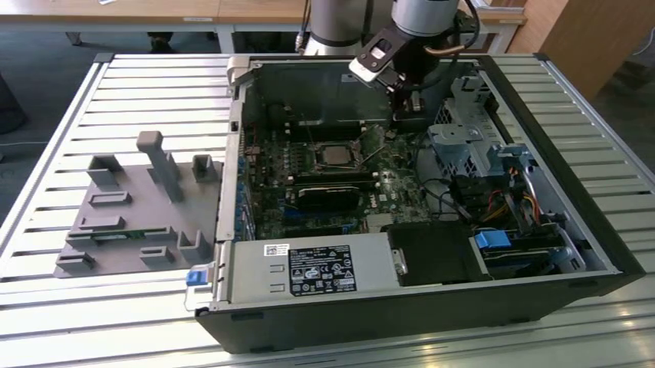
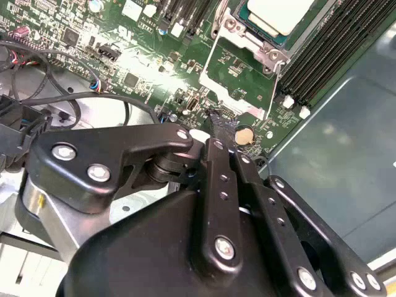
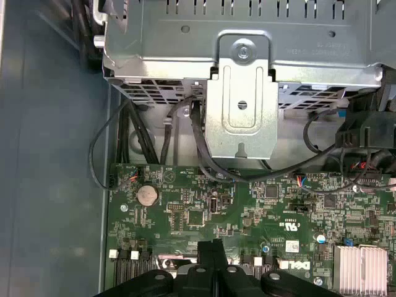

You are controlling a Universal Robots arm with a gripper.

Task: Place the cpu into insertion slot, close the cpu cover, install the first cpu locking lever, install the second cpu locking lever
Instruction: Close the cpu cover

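one arm (image 1: 430,15) reaches down into an open black case (image 1: 409,314) that lies on its side on a worktop (image 1: 103,322) of silvery metal slats. its claw (image 1: 407,96) hangs over the far part of the green board (image 3: 198,216), near the drive cage (image 3: 247,37). in both wrist views the claw (image 2: 218,120) (image 3: 210,247) has its fingertips pressed together, with nothing seen between them. it is above the board close to a coin cell (image 2: 245,135) and just beside the cover (image 2: 232,104); whether it touches either, i cannot tell. the cpu (image 1: 333,156) (image 2: 281,12) sits pale face up inside the slot (image 2: 253,38). the cover is swung open off the slot, and green board shows through its square window. black memory slots (image 2: 334,49) run alongside the slot. black cables (image 3: 105,154) loop from the cage down to the board's edge. at the case's near side sits a grey box (image 1: 307,268) with a white label. on the exterior view's left, a grey moulded fixture (image 1: 133,207) with upright posts rests on the slats, well apart from the claw. beyond the worktop stand wooden desks (image 1: 153,11) over a dark blue-grey floor (image 1: 41,54), and a wooden panel (image 1: 603,38) rises at the exterior view's right.
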